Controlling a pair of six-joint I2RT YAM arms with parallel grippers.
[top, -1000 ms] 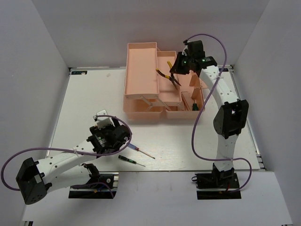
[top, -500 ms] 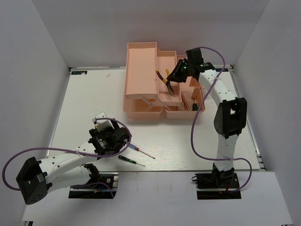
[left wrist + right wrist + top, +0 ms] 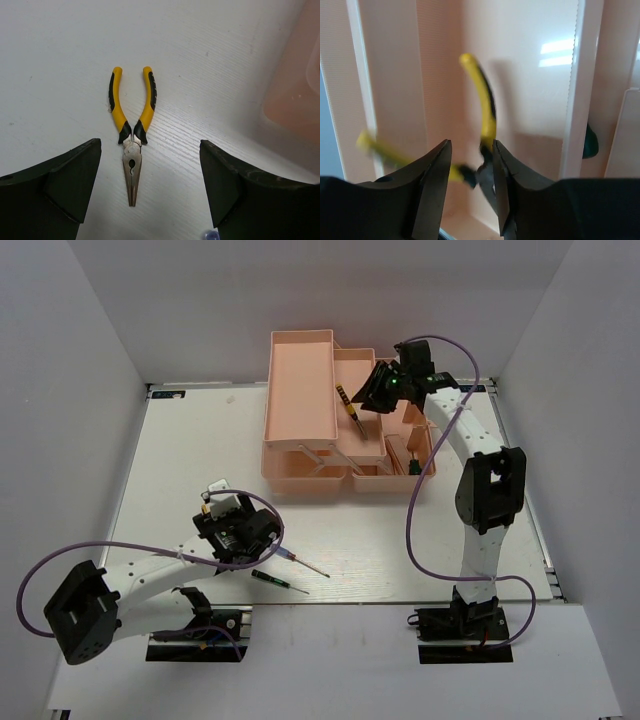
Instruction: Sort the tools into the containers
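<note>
Your left gripper (image 3: 150, 145) stands wide open above the bench (image 3: 60, 45) and holds nothing. The first pliers (image 3: 131, 135) lie flat on the bench between its fingers, handles spread, nose toward the wrist, touching neither finger. Pink plastic shows at the right edge of that view.

Your right gripper (image 3: 471, 150) is over the middle tray (image 3: 365, 435) of the pink toolbox (image 3: 298, 390), with its jaws narrowly parted. The second pliers (image 3: 482, 112) appear at its fingertips, blurred; I cannot tell whether you grip them.

A purple-handled screwdriver (image 3: 296, 560) and a dark-handled screwdriver (image 3: 272, 579) lie on the bench near your left gripper.
</note>
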